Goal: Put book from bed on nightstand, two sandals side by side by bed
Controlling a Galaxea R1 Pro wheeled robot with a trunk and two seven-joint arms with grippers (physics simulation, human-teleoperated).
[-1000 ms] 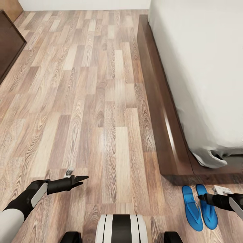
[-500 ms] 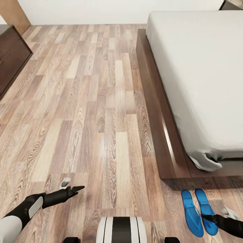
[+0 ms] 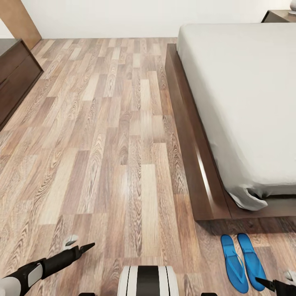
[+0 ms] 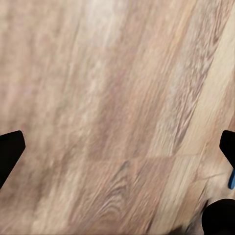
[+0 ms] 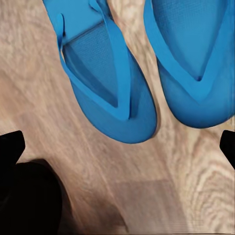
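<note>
The two sandals [image 3: 232, 263] [image 3: 250, 260], bright blue flip-flops, lie side by side on the wood floor just off the foot corner of the bed [image 3: 193, 156]. In the right wrist view both sandals [image 5: 105, 73] [image 5: 196, 63] lie beyond my open right gripper [image 5: 120, 146], apart from its fingers. In the head view my right gripper [image 3: 265, 282] sits low, just right of the sandals. My left gripper [image 3: 84, 248] hovers open over bare floor, with only planks between its fingertips [image 4: 12, 147]. The pale mattress [image 3: 246, 102] is bare. A nightstand [image 3: 279, 15] stands at the bed's far side. The book is out of view.
A long dark wooden dresser [image 3: 16, 70] stands along the left side, with a tan door [image 3: 18, 18] behind it. A wide stretch of plank floor [image 3: 115, 123] runs between the dresser and the bed frame. My base [image 3: 148, 281] is at the bottom middle.
The camera has shifted, bringing the far wall and a nightstand into view. Both arms have dropped lower in the picture, and my right gripper has drawn back off the sandals, which lie as before.
</note>
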